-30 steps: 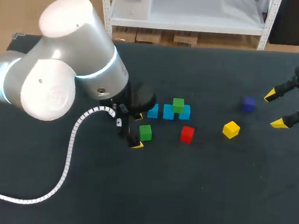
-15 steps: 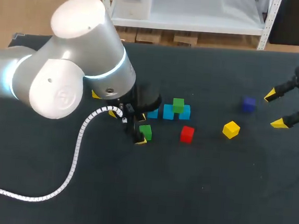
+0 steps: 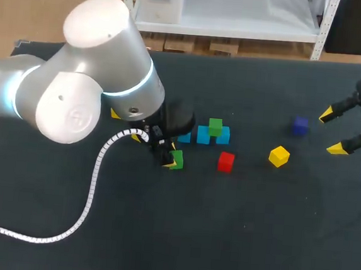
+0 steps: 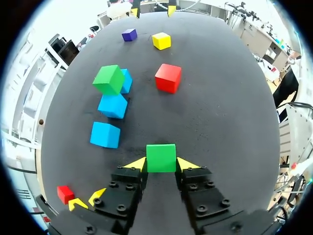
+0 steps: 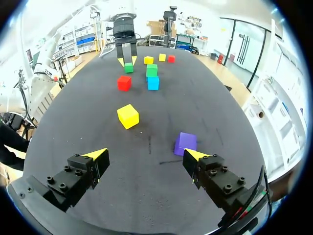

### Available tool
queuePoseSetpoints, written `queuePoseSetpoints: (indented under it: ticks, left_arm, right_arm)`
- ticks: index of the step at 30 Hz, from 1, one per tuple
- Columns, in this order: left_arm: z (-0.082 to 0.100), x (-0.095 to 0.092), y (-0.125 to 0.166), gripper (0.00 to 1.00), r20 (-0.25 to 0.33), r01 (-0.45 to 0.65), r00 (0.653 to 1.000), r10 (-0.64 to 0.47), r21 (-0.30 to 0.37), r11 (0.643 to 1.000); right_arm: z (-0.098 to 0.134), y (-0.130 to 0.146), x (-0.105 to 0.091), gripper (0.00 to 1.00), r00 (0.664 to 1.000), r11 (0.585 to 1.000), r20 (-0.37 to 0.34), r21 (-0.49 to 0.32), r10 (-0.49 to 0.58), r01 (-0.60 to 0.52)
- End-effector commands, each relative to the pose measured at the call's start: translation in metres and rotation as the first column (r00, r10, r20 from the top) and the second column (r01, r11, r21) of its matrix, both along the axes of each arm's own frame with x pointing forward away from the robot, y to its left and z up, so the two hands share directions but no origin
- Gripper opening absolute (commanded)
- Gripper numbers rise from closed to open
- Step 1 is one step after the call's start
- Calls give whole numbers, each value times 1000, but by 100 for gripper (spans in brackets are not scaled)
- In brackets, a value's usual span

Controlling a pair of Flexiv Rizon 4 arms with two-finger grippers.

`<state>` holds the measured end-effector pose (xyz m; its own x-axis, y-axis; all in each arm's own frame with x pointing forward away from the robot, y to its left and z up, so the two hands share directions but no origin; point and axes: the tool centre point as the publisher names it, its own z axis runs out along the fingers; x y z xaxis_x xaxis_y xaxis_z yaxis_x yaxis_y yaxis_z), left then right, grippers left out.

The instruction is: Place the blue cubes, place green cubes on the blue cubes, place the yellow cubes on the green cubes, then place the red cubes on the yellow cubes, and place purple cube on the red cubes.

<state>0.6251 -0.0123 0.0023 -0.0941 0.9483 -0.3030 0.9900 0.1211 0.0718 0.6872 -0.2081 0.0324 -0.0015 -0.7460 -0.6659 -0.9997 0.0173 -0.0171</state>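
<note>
There is a big, flat, black tabletop (image 3: 272, 244). It looks dull, not shiny. Its far edge runs straight across the back, and one back corner shows on the left side. In the right wrist view the tabletop (image 5: 161, 122) has a few thin dark lines on it, like faint scratches. In the left wrist view the tabletop (image 4: 220, 112) looks dark grey and a little rough.

Silver left arm (image 3: 76, 94) bears a blue light ring (image 3: 134, 88), white coiled cable (image 3: 90, 193)
</note>
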Motion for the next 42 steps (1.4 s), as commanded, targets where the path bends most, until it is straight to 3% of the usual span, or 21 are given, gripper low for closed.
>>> queuePoseSetpoints:
  ticks: [1, 12, 19, 42]
  left_arm:
    - [10, 1, 3, 0, 15, 4, 1000, -4, -1, 1000]
    - [49, 17, 6, 0, 43, 84, 996, -84, -16, 996]
    - [60, 28, -1, 0, 54, 173, 984, -172, -7, 985]
    - [52, 73, -24, 0, 54, 273, 961, -271, -30, 962]
  right_arm:
    - [0, 0, 1, 100, 1000, 1000, 0, 2, 1, -1]
    - [0, 0, 1, 100, 1000, 1000, 0, 2, 1, -1]
    - [0, 0, 1, 100, 1000, 1000, 0, 2, 1, -1]
    - [0, 0, 1, 100, 1000, 1000, 0, 2, 1, -1]
